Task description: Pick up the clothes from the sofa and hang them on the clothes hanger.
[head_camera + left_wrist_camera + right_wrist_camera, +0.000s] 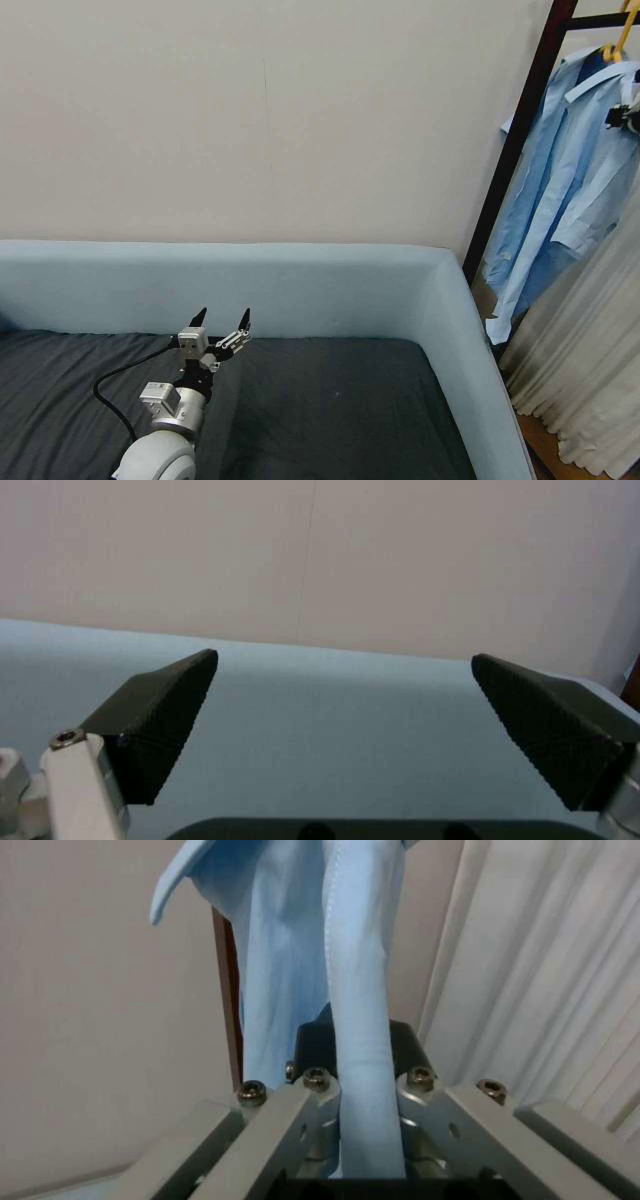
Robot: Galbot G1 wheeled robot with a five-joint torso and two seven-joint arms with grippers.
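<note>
At far-right rack (pixel 515 150): right gripper (pixel 365 1072) clamps a fold of limp, light shirt (pixel 560 180); left gripper (pixel 222 328) wide open above sofa (pixel 300 280).

A plain beige wall (pixel 250 120) carries a thin vertical seam. Pale pleated curtains (pixel 590 380) hang at the right, above brown floor (pixel 542 448).

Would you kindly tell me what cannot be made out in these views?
1. Head view: where the yellow hanger hooks the rack, cut off by the top edge.
2. Head view: most of the right gripper on the blue shirt, cut off by the right edge.
3. Head view: the front of the sofa, cut off by the bottom edge and partly behind the arm of the left gripper.
</note>
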